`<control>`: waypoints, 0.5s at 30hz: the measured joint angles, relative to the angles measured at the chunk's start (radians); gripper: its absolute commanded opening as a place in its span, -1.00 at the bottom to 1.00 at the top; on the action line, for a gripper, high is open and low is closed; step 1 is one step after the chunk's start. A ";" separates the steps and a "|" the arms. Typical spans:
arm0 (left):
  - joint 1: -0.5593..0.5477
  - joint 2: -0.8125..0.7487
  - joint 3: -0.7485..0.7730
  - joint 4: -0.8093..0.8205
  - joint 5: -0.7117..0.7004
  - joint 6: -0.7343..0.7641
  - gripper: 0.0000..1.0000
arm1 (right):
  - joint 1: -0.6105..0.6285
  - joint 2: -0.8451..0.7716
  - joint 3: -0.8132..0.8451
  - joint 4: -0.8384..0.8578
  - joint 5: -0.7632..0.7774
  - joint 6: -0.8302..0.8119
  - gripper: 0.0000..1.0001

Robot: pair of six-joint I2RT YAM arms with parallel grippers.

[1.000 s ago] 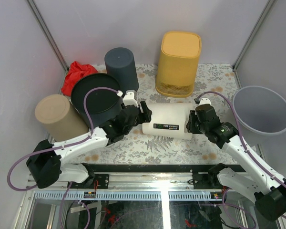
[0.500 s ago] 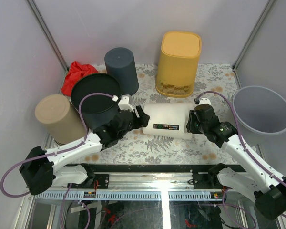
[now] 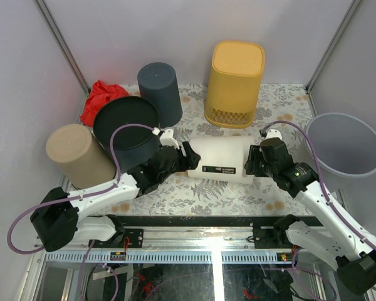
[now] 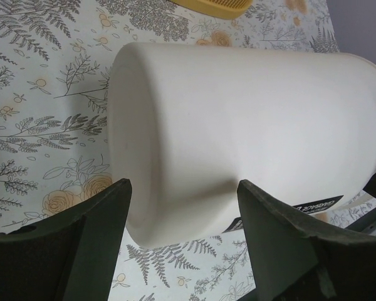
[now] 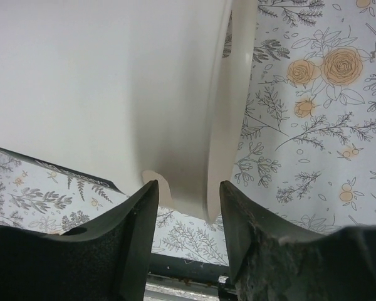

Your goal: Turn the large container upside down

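The large container (image 3: 219, 158) is a white bin lying on its side on the floral table, with its closed base to the left and its open rim to the right. My left gripper (image 3: 187, 157) is open at the base end. Its fingers (image 4: 100, 232) straddle the lower edge of the container (image 4: 238, 125) without touching it. My right gripper (image 3: 254, 162) is open at the rim end. The rim of the container (image 5: 229, 113) sits between its fingers (image 5: 135, 232), with a gap on each side.
An inverted yellow bin (image 3: 234, 83) stands behind the container, and a dark grey one (image 3: 160, 91) is at the back left. A black bin (image 3: 126, 128), a tan bin (image 3: 75, 153) and a red cloth (image 3: 100, 97) crowd the left. A grey bin (image 3: 344, 143) sits at the right edge.
The right gripper's jaws have spread apart around the rim and let go of it. The left gripper has slid slightly nearer along the base end. The container has barely moved.
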 measured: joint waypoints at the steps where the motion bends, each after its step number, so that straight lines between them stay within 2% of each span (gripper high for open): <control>1: 0.000 0.000 0.000 0.003 0.000 0.000 0.36 | 0.000 -0.005 0.001 -0.001 0.000 0.002 0.03; 15: 0.000 0.000 0.000 0.013 0.007 0.000 0.36 | 0.000 -0.010 0.047 0.014 0.001 0.049 0.11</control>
